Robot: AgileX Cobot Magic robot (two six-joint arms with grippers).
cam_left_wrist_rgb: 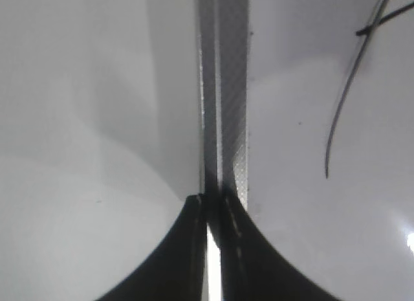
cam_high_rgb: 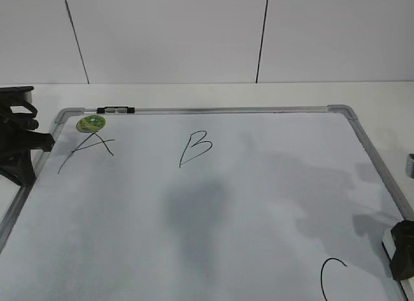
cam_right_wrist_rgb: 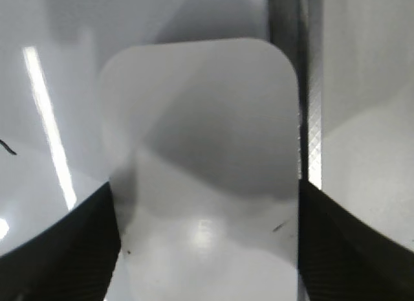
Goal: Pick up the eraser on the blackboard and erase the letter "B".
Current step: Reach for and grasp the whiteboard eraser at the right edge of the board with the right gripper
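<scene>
The blackboard (cam_high_rgb: 194, 243) lies flat, a white board in a grey frame. The letter "B" (cam_high_rgb: 195, 149) is drawn in thin black marker at its upper middle, whole and unsmudged. The white eraser (cam_high_rgb: 389, 239) rests at the board's right edge, next to the frame. My right gripper (cam_high_rgb: 404, 250) is over it. In the right wrist view the fingers are at the long sides of the eraser (cam_right_wrist_rgb: 200, 152), but the gripper (cam_right_wrist_rgb: 204, 249) is not yet shut on it. My left gripper (cam_high_rgb: 46, 143) is shut and empty at the board's left frame (cam_left_wrist_rgb: 226, 120).
A handwritten "A" (cam_high_rgb: 87, 152) sits under a round green sticker (cam_high_rgb: 91, 123) at the upper left. A "C" (cam_high_rgb: 333, 278) is at the lower right. A small black-and-silver piece (cam_high_rgb: 115, 110) lies on the top frame. A grey object (cam_high_rgb: 410, 165) sits off the right edge.
</scene>
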